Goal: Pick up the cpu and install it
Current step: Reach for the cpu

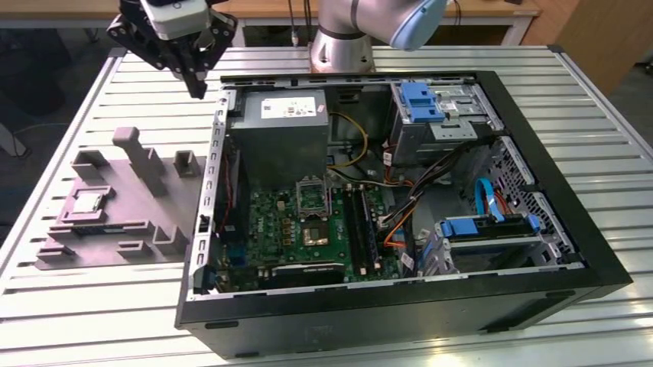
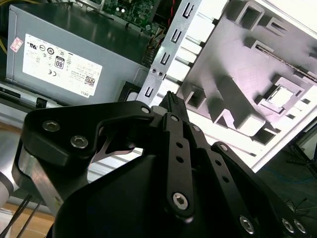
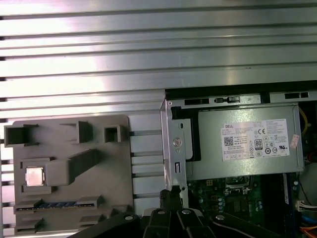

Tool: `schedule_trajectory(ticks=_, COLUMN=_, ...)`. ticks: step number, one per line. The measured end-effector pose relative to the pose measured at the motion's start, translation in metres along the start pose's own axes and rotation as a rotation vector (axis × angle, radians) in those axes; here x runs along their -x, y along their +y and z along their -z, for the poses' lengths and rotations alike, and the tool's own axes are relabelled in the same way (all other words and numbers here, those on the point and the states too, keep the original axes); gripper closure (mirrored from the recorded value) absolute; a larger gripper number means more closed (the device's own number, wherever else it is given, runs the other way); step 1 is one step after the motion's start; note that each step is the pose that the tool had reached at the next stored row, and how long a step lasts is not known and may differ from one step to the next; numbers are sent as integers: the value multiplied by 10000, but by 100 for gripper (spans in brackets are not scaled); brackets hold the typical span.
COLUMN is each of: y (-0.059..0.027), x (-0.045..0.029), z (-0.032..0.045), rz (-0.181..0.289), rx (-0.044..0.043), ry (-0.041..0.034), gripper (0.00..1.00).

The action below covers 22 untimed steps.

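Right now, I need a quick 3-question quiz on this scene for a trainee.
1. True or false: the cpu already sits in the socket.
2. The gripper holds: A) the cpu B) nothing C) a cable.
3. In the exterior view, on which side of the case does the tray lie?

Key:
1. False. It lies in the tray, outside the case.
2. B. The gripper is shut and empty.
3. The exterior view's left.
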<state>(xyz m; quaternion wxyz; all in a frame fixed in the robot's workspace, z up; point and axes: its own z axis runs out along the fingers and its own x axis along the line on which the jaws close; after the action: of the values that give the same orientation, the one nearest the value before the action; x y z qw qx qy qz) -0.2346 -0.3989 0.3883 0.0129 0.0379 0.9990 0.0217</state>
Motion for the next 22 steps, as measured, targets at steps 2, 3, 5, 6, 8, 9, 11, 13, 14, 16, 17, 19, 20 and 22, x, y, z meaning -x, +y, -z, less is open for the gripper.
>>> schedule_trajectory(ticks=2, y=-1, x=-6, z=0, rz=0, rx=-1, ry=0, gripper=89)
schedule_trajectory(ticks=3, y=-1, x=-9, z=0, rz=0, rx=-1, ry=1, gripper=89)
schedule_trajectory(ticks=5, y=-1, x=-16, z=-1, rz=0, rx=-1, ry=1, gripper=89)
schedule_trajectory(ticks=6, y=-1, x=-19, z=-1, rz=0, rx=0, ry=0, gripper=89)
schedule_trajectory(ticks=8, y=-2, x=-26, z=-1, rz=0, rx=0, ry=1, gripper=89)
schedule_trajectory(ticks=9, y=-2, x=-29, z=-1, rz=0, rx=-1, ry=1, gripper=89)
schedule_trajectory(ticks=11, y=-3, x=-35, z=-2, rz=0, rx=-1, ry=1, gripper=89)
schedule_trajectory(ticks=13, y=-3, x=-42, z=-2, rz=-1, rx=-1, ry=1, gripper=89)
schedule_trajectory(ticks=14, y=-4, x=-45, z=-3, rz=-1, rx=0, ry=1, gripper=89)
schedule_trajectory(ticks=16, y=-4, x=-51, z=-3, rz=0, rx=-1, ry=1, gripper=89)
schedule_trajectory(ticks=17, y=-4, x=-56, z=-3, rz=-1, rx=0, ry=1, gripper=89)
schedule_trajectory(ticks=19, y=-5, x=-62, z=-4, rz=0, rx=-1, ry=1, gripper=89)
schedule_trajectory(ticks=20, y=-5, x=-65, z=-4, rz=0, rx=0, ry=1, gripper=89)
schedule_trajectory(ticks=22, y=-6, x=-72, z=-4, rz=0, rx=-1, ry=1, gripper=89)
